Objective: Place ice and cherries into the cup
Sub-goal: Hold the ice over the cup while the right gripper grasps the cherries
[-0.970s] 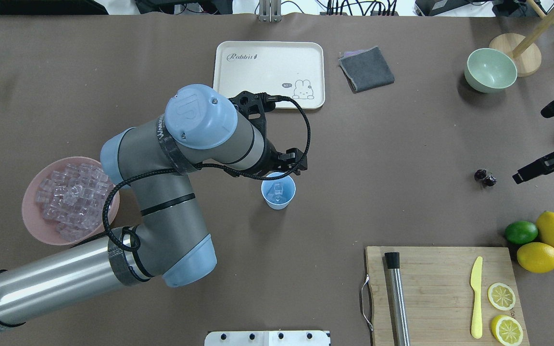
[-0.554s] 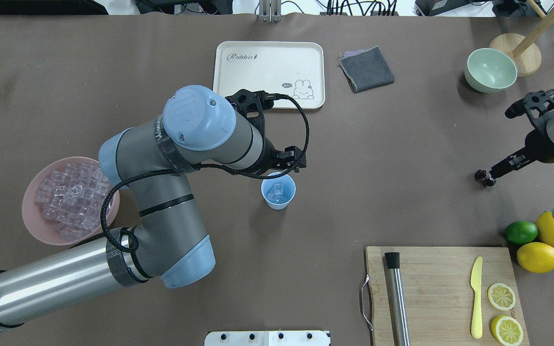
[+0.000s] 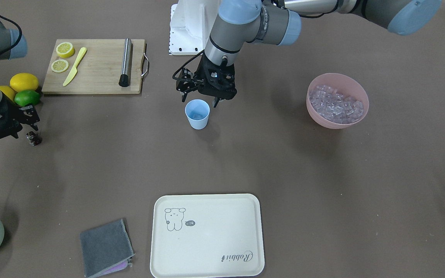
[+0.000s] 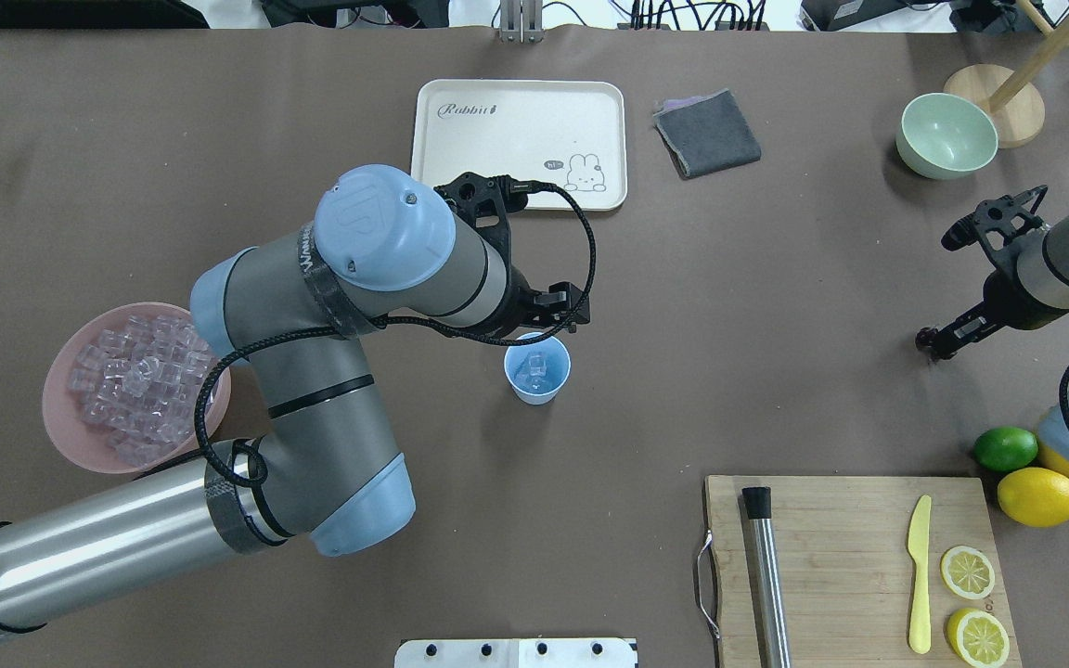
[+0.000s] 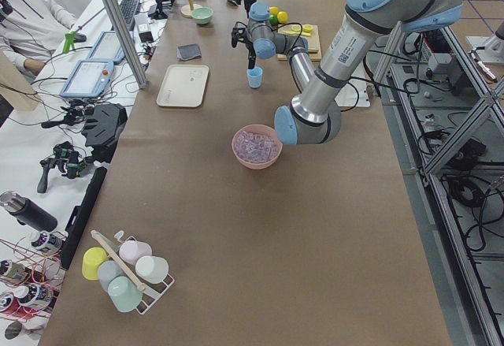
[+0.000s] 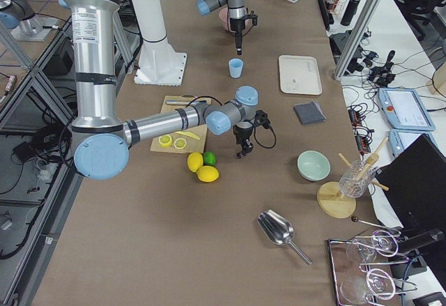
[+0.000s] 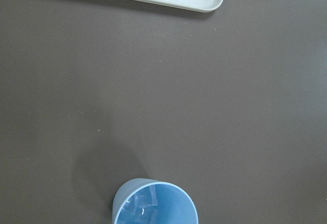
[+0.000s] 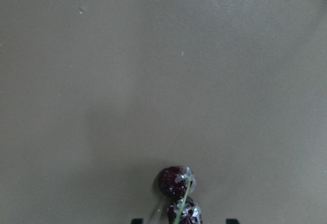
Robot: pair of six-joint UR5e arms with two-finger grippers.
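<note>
Front view: the left pincer (image 3: 200, 101) hangs over the cup (image 3: 197, 115) at mid-bench, fingers apart. The cherries (image 3: 34, 138) lie near the picture's left edge. Overhead: ice (image 4: 534, 369) lies in the cup, and the right pincer (image 4: 941, 341) stands low at the cherries. Right wrist view: the cherries sit between its parted fingertips (image 8: 136, 220), apart from both.

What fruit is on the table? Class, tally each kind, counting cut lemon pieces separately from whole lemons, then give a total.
Whole lemons: 2
Lime: 1
Cut lemon pieces: 2
Cherries: 2
Total: 7
</note>
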